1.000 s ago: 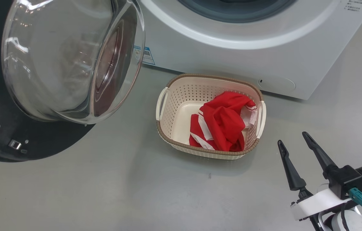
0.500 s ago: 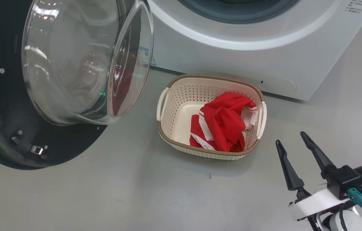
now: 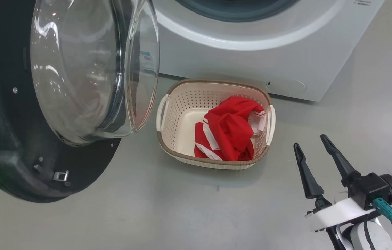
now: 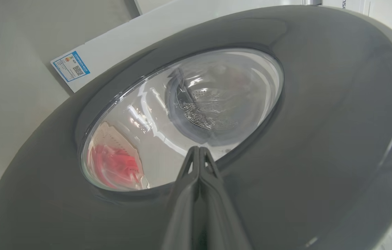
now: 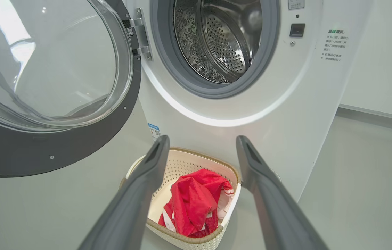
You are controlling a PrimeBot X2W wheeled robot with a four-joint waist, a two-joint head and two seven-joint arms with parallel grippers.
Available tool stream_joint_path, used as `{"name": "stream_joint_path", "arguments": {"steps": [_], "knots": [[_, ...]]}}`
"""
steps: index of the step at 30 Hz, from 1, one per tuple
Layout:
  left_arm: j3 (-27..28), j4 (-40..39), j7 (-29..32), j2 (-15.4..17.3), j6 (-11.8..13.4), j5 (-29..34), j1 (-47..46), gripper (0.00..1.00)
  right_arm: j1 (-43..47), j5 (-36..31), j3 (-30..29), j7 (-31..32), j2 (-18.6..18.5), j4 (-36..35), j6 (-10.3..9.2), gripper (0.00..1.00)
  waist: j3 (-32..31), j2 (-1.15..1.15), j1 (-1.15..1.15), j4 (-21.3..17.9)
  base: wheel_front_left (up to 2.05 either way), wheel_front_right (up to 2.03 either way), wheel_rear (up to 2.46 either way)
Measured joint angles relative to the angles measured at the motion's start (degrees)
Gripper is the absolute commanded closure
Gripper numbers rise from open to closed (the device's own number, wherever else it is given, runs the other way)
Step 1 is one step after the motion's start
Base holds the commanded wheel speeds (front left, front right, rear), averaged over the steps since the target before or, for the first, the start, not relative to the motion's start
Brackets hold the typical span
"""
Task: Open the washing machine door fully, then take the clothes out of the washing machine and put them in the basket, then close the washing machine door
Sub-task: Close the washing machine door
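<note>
One stiff, glossy black round door [image 4: 321, 121] is needing a rim push; your left gripper [image 4: 198, 150] is sitting closed, right gripper [image 3: 310, 141] gaping empty.

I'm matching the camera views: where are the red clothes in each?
Head view: the clothes lie centre, in the basket.
Left wrist view: the clothes show lower left, blurred through glass.
Right wrist view: the clothes sit bottom centre.
Shared landmark: the washing machine door.

Right tool [image 3: 310, 141] — dark fingers [image 3: 307, 177], white wrist [image 3: 335, 212], teal plug [image 3: 385, 209]
</note>
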Motion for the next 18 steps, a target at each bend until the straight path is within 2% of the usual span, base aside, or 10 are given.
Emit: {"name": "stream_joint_path", "arguments": {"steps": [18], "knots": [[-0.6, -11.5, 4.3, -2.8, 0.0, 0.1, 3.8, 1.00, -3.3, 0.2, 0.3, 0.0, 2.2, -1.1, -0.04, 0.00, -0.5, 0.00, 0.00, -7.6, 0.00, 0.00, 0.00]]}}
